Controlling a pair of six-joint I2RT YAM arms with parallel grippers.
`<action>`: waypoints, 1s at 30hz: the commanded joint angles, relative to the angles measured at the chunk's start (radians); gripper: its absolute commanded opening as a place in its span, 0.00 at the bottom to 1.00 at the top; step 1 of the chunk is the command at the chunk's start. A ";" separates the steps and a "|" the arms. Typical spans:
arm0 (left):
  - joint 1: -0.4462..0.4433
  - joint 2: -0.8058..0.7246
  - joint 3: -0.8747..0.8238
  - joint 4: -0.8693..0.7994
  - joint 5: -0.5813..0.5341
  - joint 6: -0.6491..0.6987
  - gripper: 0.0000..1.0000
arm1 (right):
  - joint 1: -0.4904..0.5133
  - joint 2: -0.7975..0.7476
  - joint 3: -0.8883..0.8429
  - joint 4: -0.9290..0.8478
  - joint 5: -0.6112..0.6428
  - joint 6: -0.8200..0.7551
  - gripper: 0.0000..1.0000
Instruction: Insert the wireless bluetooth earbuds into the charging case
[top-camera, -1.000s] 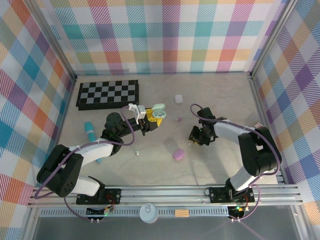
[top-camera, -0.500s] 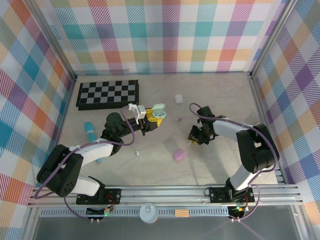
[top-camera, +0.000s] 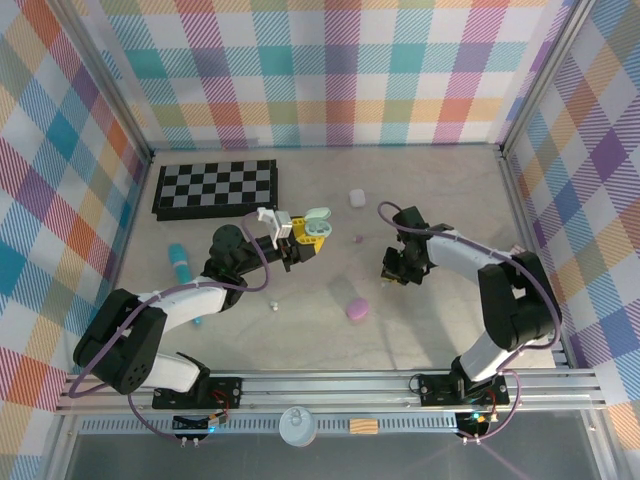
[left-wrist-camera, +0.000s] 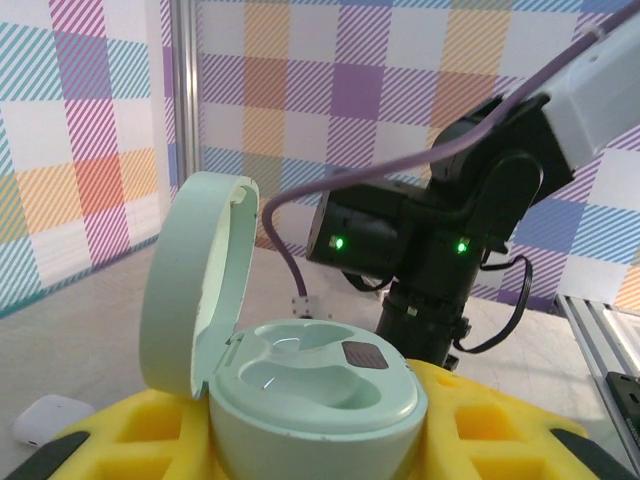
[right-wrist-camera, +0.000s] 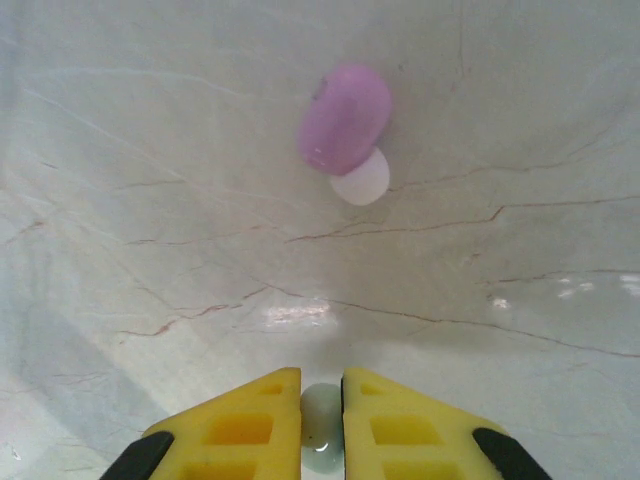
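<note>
Three cases: the mint charging case, lid open, is clamped in the left gripper at mid-frame, with a purple case below it and a white case above. Three earbuds: a pale earbud is pinched in the right gripper, a purple earbud lies ahead, and a white bud sits lower left. One chessboard sits by the upper-left wall. The table is bare at upper right.

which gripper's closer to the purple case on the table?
Right. The right gripper, pinching a pale earbud, is just beyond and right of the purple case; the left gripper, holding the open mint case, sits farther ahead and to the left.
</note>
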 joint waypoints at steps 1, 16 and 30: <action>-0.026 0.021 0.024 -0.023 -0.002 0.053 0.32 | 0.026 -0.072 0.033 -0.066 0.081 -0.035 0.14; -0.082 0.164 0.050 0.030 -0.042 0.036 0.32 | 0.090 -0.254 0.109 -0.101 0.147 -0.095 0.14; -0.130 0.321 0.100 0.137 -0.046 -0.031 0.32 | 0.211 -0.284 0.221 -0.068 0.130 -0.125 0.15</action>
